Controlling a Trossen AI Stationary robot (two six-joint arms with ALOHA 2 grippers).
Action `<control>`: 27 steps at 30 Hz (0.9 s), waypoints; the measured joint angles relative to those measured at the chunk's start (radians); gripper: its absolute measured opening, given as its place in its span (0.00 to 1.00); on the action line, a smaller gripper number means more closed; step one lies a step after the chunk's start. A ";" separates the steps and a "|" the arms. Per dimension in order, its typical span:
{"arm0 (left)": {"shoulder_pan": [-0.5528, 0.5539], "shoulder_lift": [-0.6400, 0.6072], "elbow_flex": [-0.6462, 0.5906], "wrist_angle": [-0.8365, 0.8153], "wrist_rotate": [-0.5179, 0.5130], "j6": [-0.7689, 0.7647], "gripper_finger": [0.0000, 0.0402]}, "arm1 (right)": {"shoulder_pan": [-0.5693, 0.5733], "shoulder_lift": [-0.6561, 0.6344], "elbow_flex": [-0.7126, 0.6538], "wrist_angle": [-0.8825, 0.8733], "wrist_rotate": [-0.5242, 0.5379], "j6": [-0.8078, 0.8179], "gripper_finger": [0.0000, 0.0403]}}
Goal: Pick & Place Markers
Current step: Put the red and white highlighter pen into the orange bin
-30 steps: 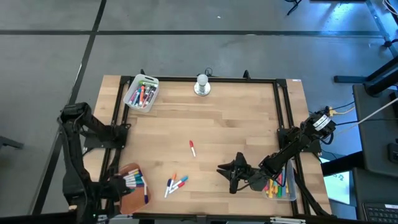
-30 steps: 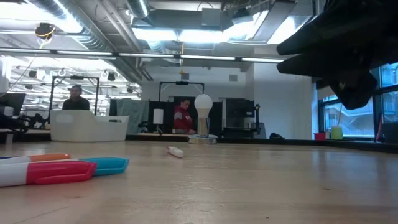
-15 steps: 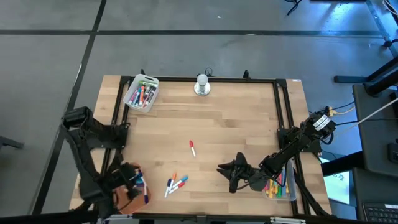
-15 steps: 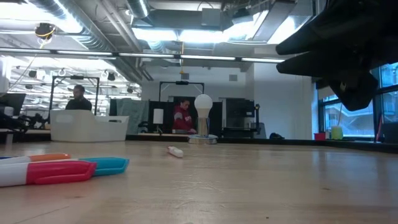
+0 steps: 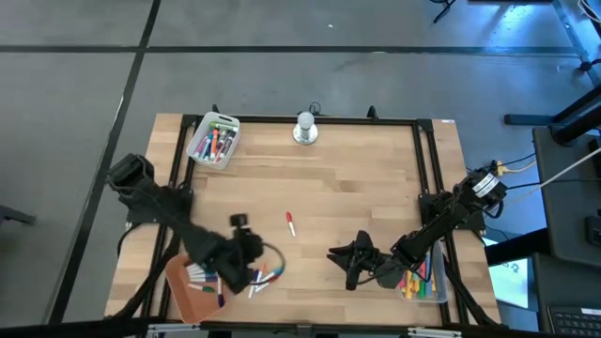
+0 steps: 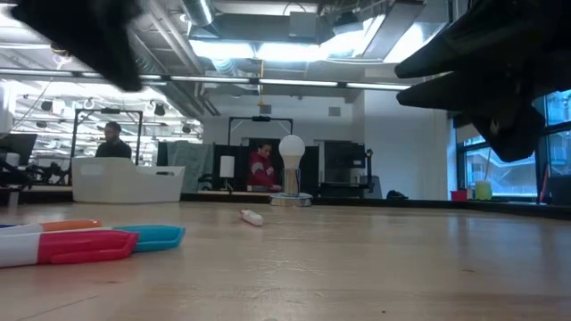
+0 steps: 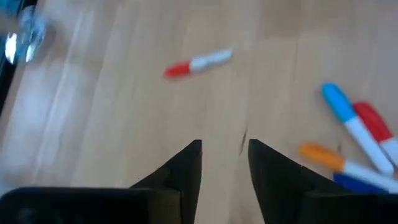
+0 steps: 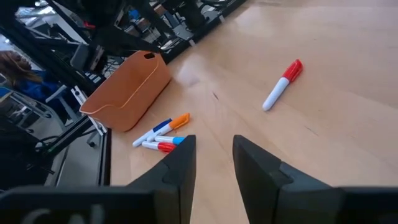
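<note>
The left arm reaches in from the counter's left edge toward its near middle, the left claw [image 5: 252, 266] held low above the wood with its two dark fingers [image 7: 186, 168] parted by a narrow gap and empty. The right arm angles in from the right edge, its right claw [image 5: 349, 269] hovering, fingers [image 8: 183, 163] slightly apart, gripping nothing.

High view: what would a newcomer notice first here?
The left gripper, open and empty, hangs over a small cluster of markers beside the orange tray. One red-capped marker lies alone mid-table. The right gripper waits near the clear tray of markers.
</note>
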 joint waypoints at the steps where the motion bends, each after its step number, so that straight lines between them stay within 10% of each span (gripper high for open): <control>1: 0.028 0.000 0.000 0.045 0.004 0.089 0.30 | 0.000 0.003 0.002 0.000 0.001 0.010 0.26; 9: 0.209 0.000 0.000 0.122 0.013 0.465 0.21 | 0.003 0.089 0.084 -0.001 -0.018 0.039 0.26; 20: 0.335 0.087 -0.002 0.206 -0.036 0.573 0.31 | -0.012 0.149 0.200 -0.001 -0.045 0.009 0.26; 27: 0.398 0.269 -0.002 0.498 0.341 0.789 0.38 | -0.040 0.144 0.214 -0.060 -0.054 -0.034 0.26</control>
